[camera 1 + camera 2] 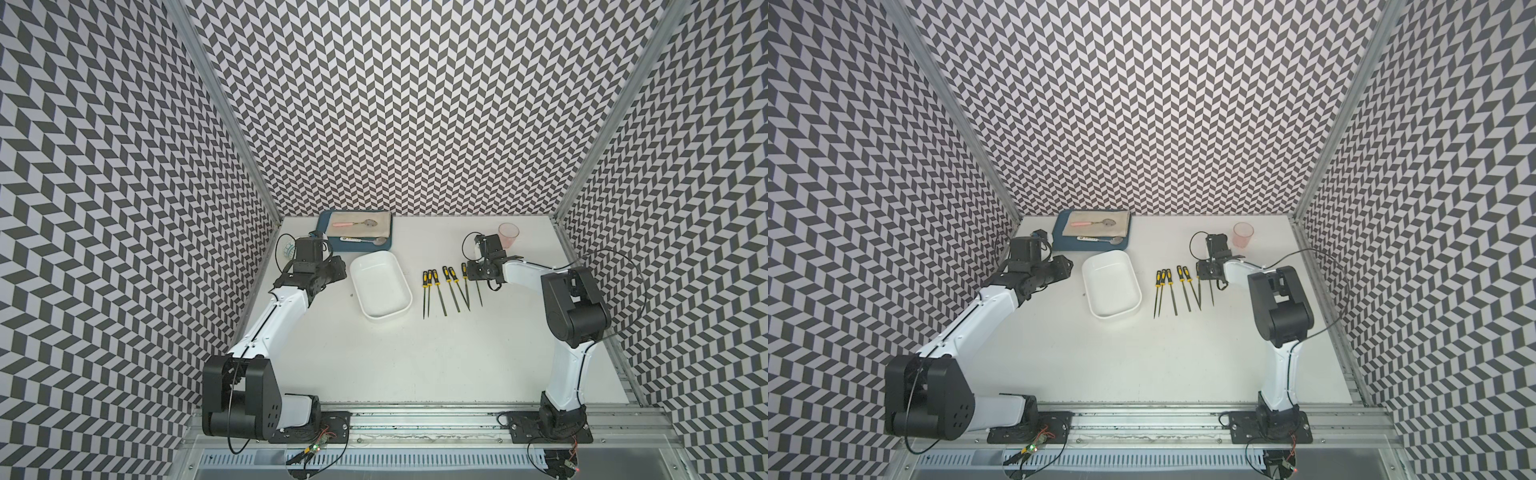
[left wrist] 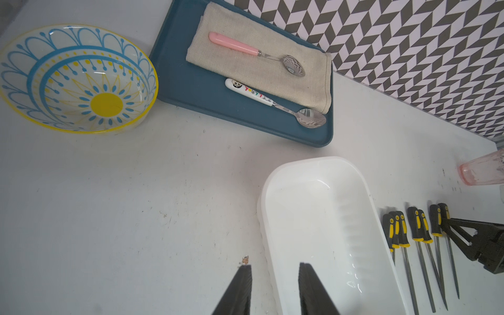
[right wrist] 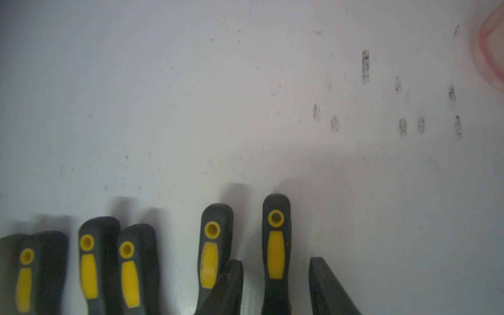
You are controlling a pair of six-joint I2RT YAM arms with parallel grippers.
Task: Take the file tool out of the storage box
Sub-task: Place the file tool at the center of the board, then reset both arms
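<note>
The white storage box [image 1: 380, 286] [image 1: 1111, 286] [image 2: 313, 218] sits mid-table with nothing inside it. Several files [image 1: 435, 278] [image 1: 1169, 277] with black-and-yellow handles lie side by side on the table to its right. My right gripper [image 1: 473, 272] [image 3: 275, 261] is open and low over the rightmost file [image 3: 276, 240]. That handle lies between the jaws with a gap on each side. My left gripper [image 1: 338, 268] [image 2: 275, 265] is open beside the box's left rim. One finger is over the table and the other over the box, holding nothing.
A dark blue tray [image 1: 332, 245] [image 2: 191, 90] with a beige cloth and two spoons stands at the back, behind the box. A patterned bowl [image 2: 79, 79] sits by the left wall. A pink cup [image 1: 509, 235] [image 2: 480, 171] stands behind the right gripper.
</note>
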